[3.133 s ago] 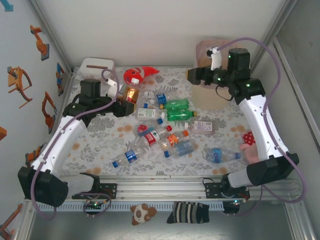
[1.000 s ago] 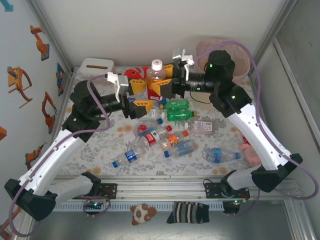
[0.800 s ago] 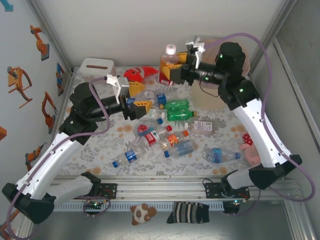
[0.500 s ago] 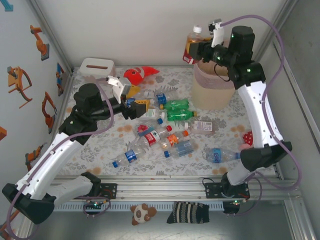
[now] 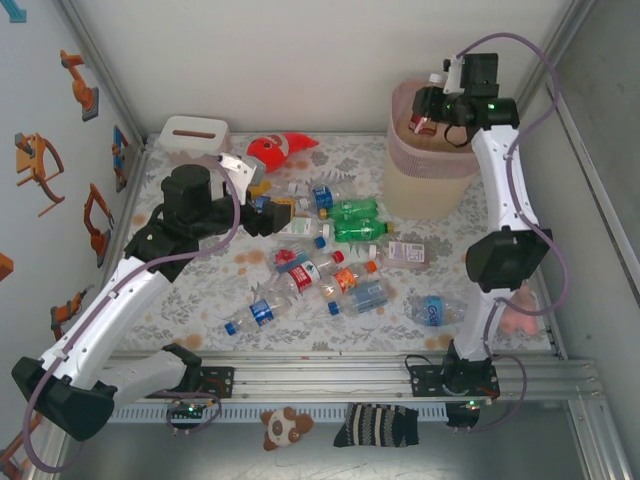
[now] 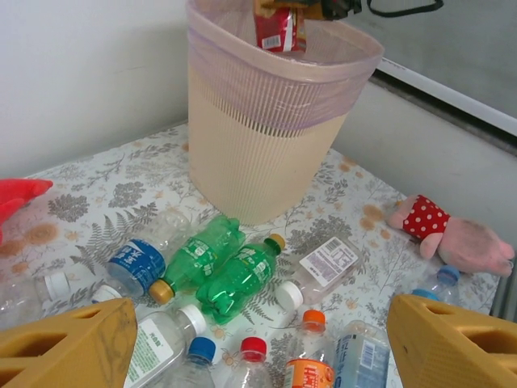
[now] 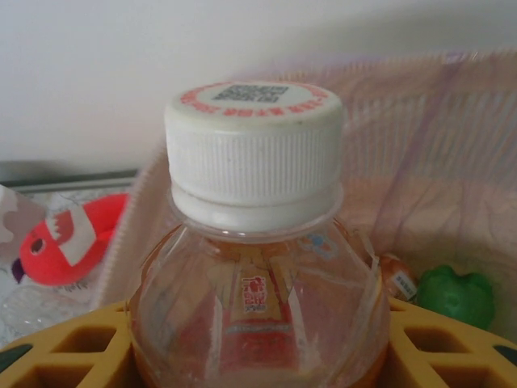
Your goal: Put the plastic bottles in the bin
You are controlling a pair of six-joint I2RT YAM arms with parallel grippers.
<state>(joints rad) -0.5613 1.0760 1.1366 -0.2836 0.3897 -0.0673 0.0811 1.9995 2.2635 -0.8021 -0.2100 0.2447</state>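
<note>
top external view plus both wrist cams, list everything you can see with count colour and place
table: one, grey floral cover
bin: one, beige with pink liner, far right of table
held bottle: one, clear, white cap, red-orange label, at the bin's mouth
green bottles: two, side by side, lying mid-table
clear bottles: about nine, blue, red, orange or white caps, scattered mid-table
fish toy: one, red-orange, far edge
tissue box: one, white, far left corner
plush toy: one, pink with red spotted band, right edge
small plush: one, brown-white, below the table's near edge
striped sock: one, dark, beside the small plush
left claw: one, yellow, open, over the pile's far-left side
right claw: one, yellow, shut on the held bottle
</note>
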